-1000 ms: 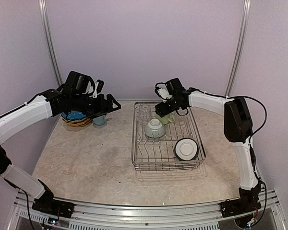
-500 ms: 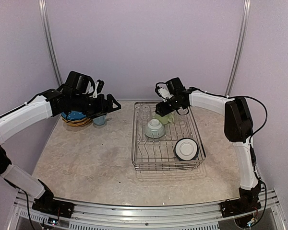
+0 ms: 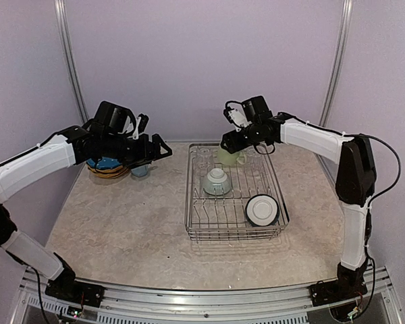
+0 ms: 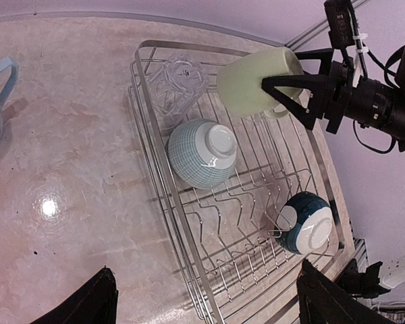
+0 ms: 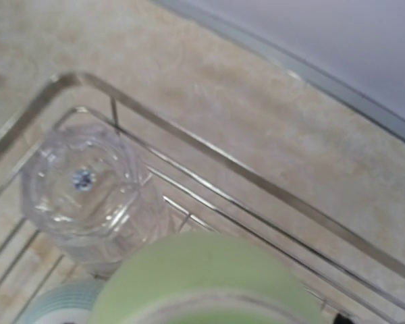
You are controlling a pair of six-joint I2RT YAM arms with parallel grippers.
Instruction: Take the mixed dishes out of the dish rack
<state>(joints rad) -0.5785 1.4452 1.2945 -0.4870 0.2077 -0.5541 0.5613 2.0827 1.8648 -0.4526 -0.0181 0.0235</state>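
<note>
The dish rack [image 3: 197,202] stands right of the table's middle. My right gripper [image 3: 232,144] is shut on the pale green mug [image 3: 228,157] and holds it tilted above the rack's far end; the mug [image 4: 253,84] also shows in the left wrist view. In the rack are a clear glass [image 4: 177,83] upside down in the far corner, a pale checked bowl [image 4: 201,154] bottom up, and a dark blue bowl [image 4: 306,221] on its side among the dividers. My left gripper [image 3: 159,147] hangs open over the table left of the rack, holding nothing.
A stack of plates [image 3: 108,166] with a blue one on top lies at the far left. A light blue mug [image 3: 140,169] stands beside it. The rack's wire rim [image 5: 243,177] runs under the held mug. The back wall is close behind.
The right gripper has risen with the pale green mug, lifting it off the rack and a little to the right. The left arm has barely moved.
</note>
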